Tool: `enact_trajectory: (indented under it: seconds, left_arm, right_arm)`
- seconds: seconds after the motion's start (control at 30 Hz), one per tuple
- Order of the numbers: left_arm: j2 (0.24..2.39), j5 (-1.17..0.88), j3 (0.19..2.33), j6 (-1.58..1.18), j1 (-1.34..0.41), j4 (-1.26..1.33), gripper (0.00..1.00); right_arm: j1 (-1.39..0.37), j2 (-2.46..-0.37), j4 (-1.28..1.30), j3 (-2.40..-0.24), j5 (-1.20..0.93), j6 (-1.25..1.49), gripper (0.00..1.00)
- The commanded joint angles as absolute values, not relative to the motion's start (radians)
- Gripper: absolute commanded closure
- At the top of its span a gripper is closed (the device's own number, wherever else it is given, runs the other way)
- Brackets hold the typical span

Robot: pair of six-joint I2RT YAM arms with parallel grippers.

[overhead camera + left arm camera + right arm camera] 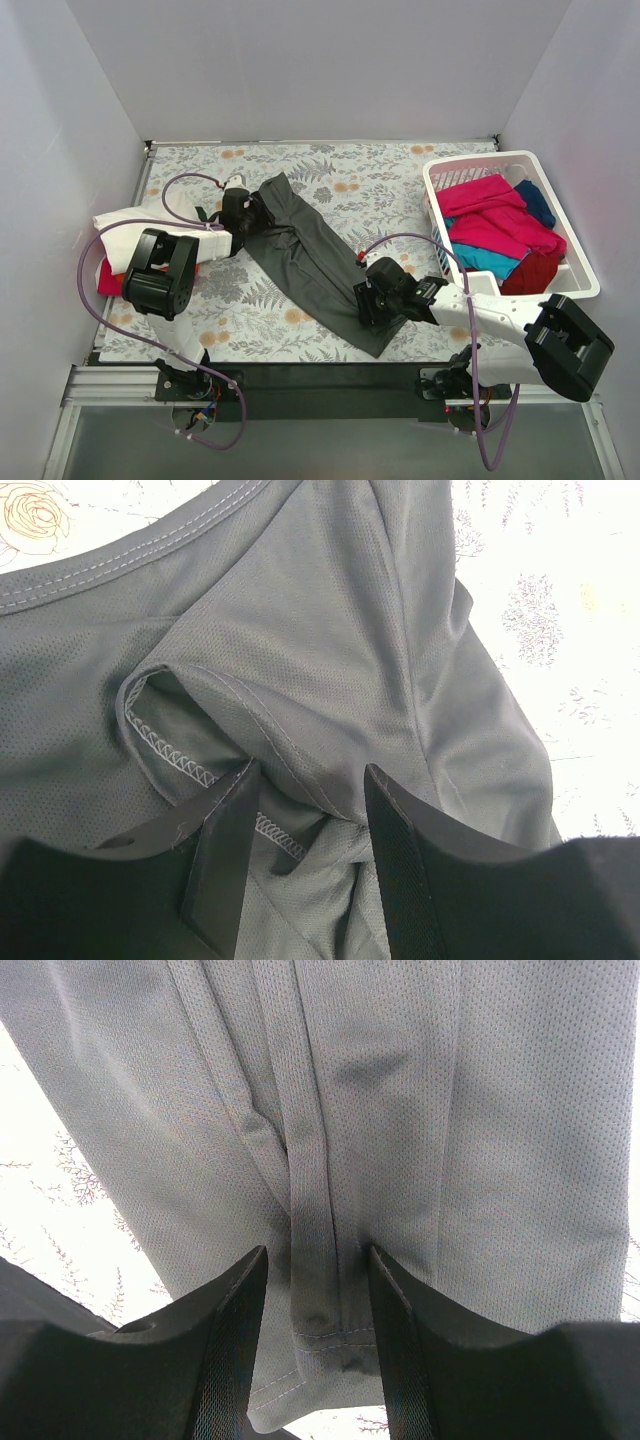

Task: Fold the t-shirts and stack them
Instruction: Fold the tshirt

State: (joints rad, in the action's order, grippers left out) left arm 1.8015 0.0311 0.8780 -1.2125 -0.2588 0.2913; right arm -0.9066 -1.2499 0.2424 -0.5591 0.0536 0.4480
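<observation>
Your table [300, 165] has a floral cover. The dark grey t-shirt [305, 255] runs across it as a long narrow diagonal strip from far left to near right, bunched lengthwise and stretched between your two arms.

White slatted basket [478, 159] sits at the far right and holds a heap: magenta pink shirt [485, 200] on top, teal shirt [490, 262] below it, navy blue shirt [537, 200] at the far side, maroon shirt [530, 272] at the near edge.

At the left edge, a white shirt [125, 218] lies partly under your left arm, with a magenta piece [108, 278] showing nearer.

Your left gripper [305, 825] is at the collar end, fingers [225, 850] half closed and not yet pinching a bunched fold of the grey shirt by a stitched seam.

Your right gripper [315, 1305] is at the hem end, also half closed and not yet pinching a gathered ridge of the same shirt just above the hem stitching.
</observation>
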Motion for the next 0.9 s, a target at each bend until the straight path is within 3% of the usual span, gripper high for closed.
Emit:
enact_trajectory:
  seconds: [0.0, 0.63, 0.87]
  left_arm:
    - [1.766, 0.047, 0.873, -1.22, -0.256, 0.318, 0.57]
    - [1.838, 0.025, 0.919, -1.229, -0.247, 0.31, 0.59]
    - [1.821, 0.002, 0.901, -1.246, -0.247, 0.321, 0.8]
  right_arm:
    - [-0.913, -1.278, 0.291, -0.506, 0.069, 0.468, 0.59]
    - [-0.914, -1.276, 0.293, -0.502, 0.071, 0.471, 0.59]
    - [-0.914, -1.273, 0.293, -0.495, 0.08, 0.479, 0.59]
